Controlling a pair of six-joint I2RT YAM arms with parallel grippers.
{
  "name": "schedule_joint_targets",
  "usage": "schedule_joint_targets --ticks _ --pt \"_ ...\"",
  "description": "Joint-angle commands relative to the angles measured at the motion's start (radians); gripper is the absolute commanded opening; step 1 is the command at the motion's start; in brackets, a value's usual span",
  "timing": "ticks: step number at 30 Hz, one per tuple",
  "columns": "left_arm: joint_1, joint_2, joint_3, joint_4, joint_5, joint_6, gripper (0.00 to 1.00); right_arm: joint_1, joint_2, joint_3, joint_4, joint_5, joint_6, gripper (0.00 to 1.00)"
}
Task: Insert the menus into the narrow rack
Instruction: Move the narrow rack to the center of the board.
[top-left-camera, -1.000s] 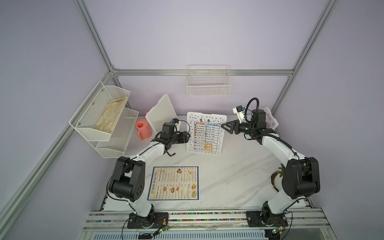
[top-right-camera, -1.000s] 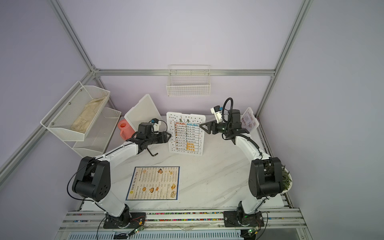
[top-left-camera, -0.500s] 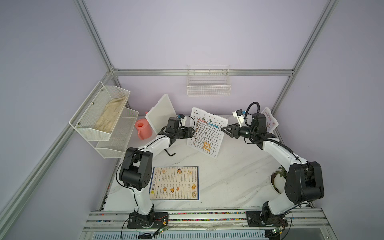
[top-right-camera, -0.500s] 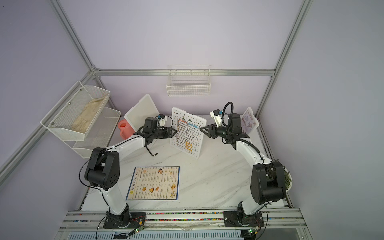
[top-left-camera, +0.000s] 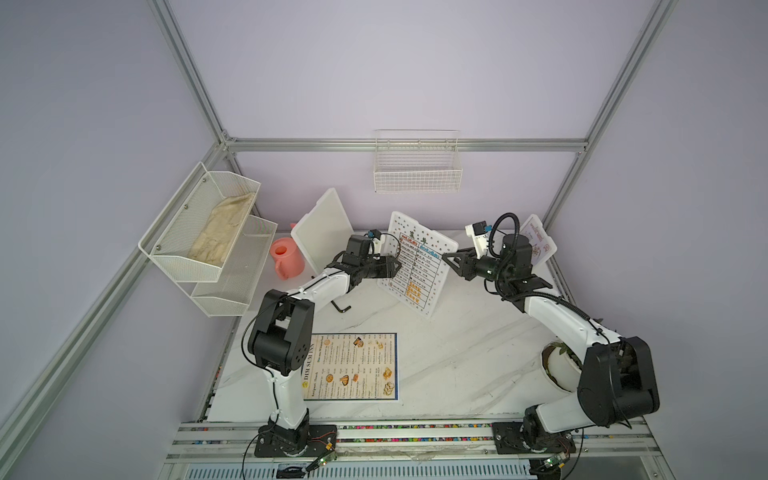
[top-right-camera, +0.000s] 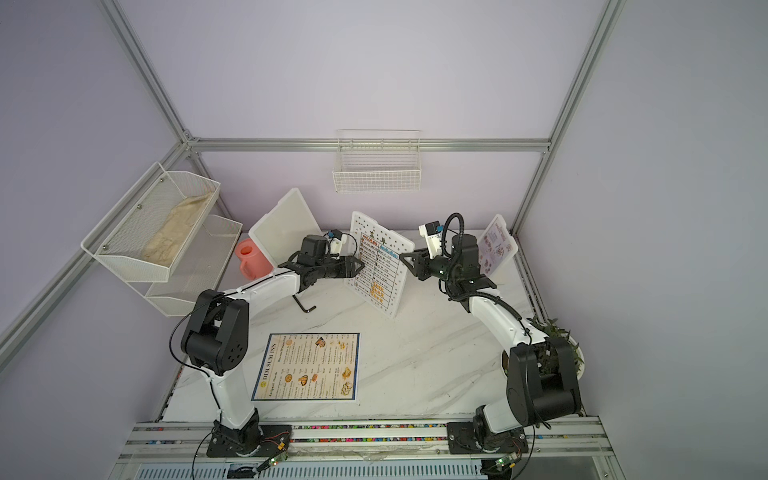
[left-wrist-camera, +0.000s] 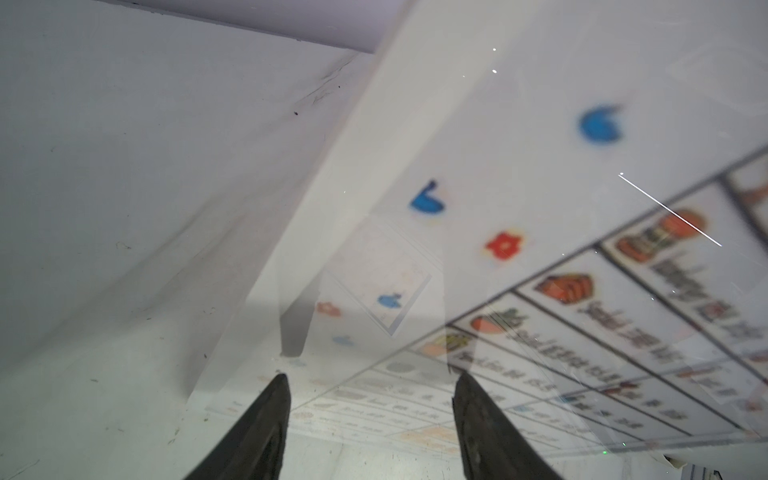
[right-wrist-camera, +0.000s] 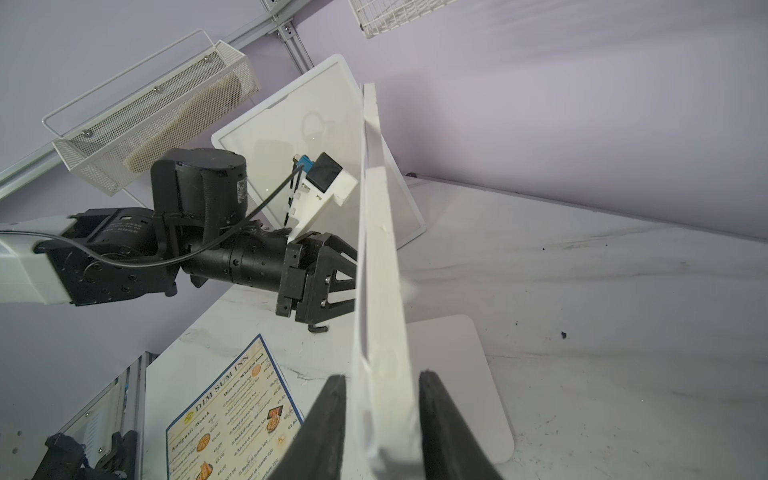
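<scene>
Now, if the marble table (top-left-camera: 457, 365) is read as a clock face with twelve at the back wall, the narrow rack (top-left-camera: 417, 178) hangs on that wall above twelve o'clock, and no menu is in it. I count three menus, one narrow rack and two grippers. The largest menu, the DIM SUM INN menu (top-left-camera: 353, 365), lies flat at seven o'clock, well apart from both grippers. The dotted white sheet (top-left-camera: 417, 266) stands tilted on its lower edge just past the centre toward twelve, between the two arms. It stands so, I think, because a narrow rack accepts a sheet only edge first. The small Special Menu card (top-left-camera: 539, 237) leans on the wall at two o'clock, behind the right arm. The right gripper (right-wrist-camera: 380, 378) comes from three o'clock with narrow jaws, closing on the side edge of the sheet to carry it. The left gripper (left-wrist-camera: 371, 376), on the nine o'clock side, has wide jaws and holds nothing. Its tips stand at the printed face, probably as a prop against falling, but whether they touch I cannot tell.
</scene>
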Motion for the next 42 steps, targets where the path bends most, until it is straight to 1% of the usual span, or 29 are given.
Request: schedule_joint_targets --ticks 1,4,10,18,20,24,26,28,33,35,37,42 --pt "-0.008 0.001 0.055 0.022 0.013 -0.011 0.63 0.027 0.004 -0.001 0.063 0.052 0.003 0.32" --pt "-0.008 -0.010 0.050 0.019 0.010 -0.010 0.63 0.040 -0.014 -0.005 0.052 0.099 -0.003 0.27" --pt "-0.008 -0.066 0.036 0.010 -0.013 -0.003 0.63 0.080 -0.095 -0.011 -0.009 0.242 -0.061 0.15" --pt "-0.007 -0.200 -0.018 -0.040 -0.085 0.030 0.65 0.112 -0.225 -0.052 -0.033 0.465 -0.096 0.02" --pt "-0.006 -0.239 -0.041 -0.055 -0.114 0.038 0.66 0.113 -0.249 -0.061 -0.044 0.552 -0.097 0.00" --pt "-0.004 -0.329 -0.098 -0.086 -0.175 0.059 0.68 0.113 -0.265 -0.055 -0.087 0.740 -0.083 0.00" --pt "-0.002 -0.379 -0.128 -0.099 -0.203 0.067 0.69 0.104 -0.255 -0.048 -0.099 0.787 -0.081 0.00" --pt "0.002 -0.430 -0.158 -0.113 -0.233 0.074 0.71 0.078 -0.241 -0.039 -0.099 0.780 -0.074 0.00" --pt "0.024 -0.573 -0.228 -0.151 -0.284 0.092 0.79 -0.053 -0.163 0.011 -0.083 0.642 -0.053 0.00" --pt "0.034 -0.617 -0.246 -0.172 -0.303 0.099 0.83 -0.088 -0.132 0.032 -0.072 0.609 -0.058 0.00" --pt "0.048 -0.658 -0.264 -0.189 -0.324 0.105 0.85 -0.119 -0.097 0.056 -0.062 0.573 -0.065 0.00" --pt "0.119 -0.745 -0.296 -0.225 -0.357 0.091 0.88 -0.206 -0.015 0.098 -0.035 0.485 -0.054 0.00"
